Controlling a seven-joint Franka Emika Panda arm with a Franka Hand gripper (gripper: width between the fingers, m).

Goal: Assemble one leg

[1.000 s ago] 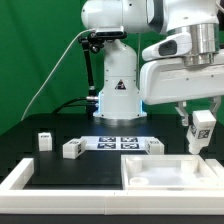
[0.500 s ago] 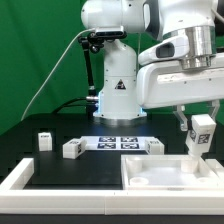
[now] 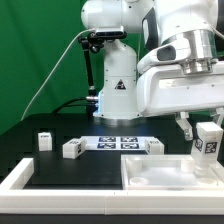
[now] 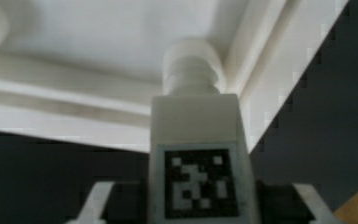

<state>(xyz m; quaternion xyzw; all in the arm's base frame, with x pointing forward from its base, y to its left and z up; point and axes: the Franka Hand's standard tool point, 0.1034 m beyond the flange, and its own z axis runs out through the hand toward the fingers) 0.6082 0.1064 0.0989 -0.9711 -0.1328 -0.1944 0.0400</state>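
My gripper (image 3: 208, 126) is shut on a white stubby leg (image 3: 208, 141) with a black-and-white tag on its side. I hold it upright above the right end of the large white square panel (image 3: 165, 172). In the wrist view the leg (image 4: 197, 140) fills the middle, its screw end pointing at the panel's raised rim corner (image 4: 247, 60); my gripper (image 4: 197, 205) clamps it from both sides. Three more legs lie on the table: one at the exterior view's left (image 3: 45, 140), one in the middle (image 3: 72, 148), one by the panel (image 3: 153, 146).
The marker board (image 3: 118, 142) lies flat behind the panel. A white L-shaped frame (image 3: 30, 180) borders the table's front and left. The robot base (image 3: 115, 95) stands behind, before a green backdrop.
My gripper has moved with the leg toward the exterior view's right and lower, closer to the panel's right corner. The loose legs have not moved.
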